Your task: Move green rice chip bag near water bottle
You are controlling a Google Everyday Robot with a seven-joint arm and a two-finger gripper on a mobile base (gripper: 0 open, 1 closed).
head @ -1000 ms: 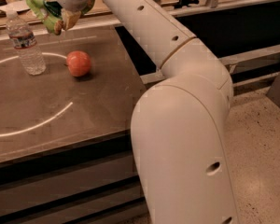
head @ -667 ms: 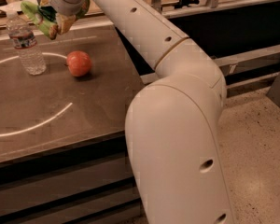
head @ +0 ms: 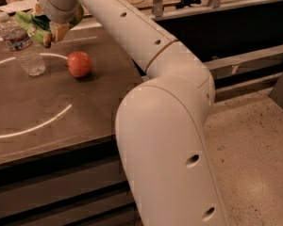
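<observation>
Nearest the camera, the view is filled by the bulky white arm (head: 165,140), which is stretched up and away over the dark table (head: 47,140). A white curved line (head: 37,125) is painted on the tabletop. Further back, a round red-orange fruit (head: 79,63) is seen resting on the table, and just to its left the water bottle (head: 22,46) is leaning left. Above and between them, at the far end of the arm, the gripper (head: 51,34) is closed on the chip bag (head: 29,21), which is carried clear of the table and just beside the bottle's shoulder.

The bag is judged to be light, soft and crinkly, with slippery foil and brittle chips inside. It is best pinched at a flat sealed edge, not squeezed across the middle. The bottle is light and tall, so it could be tipped over by a nudge when the bag is set down.
</observation>
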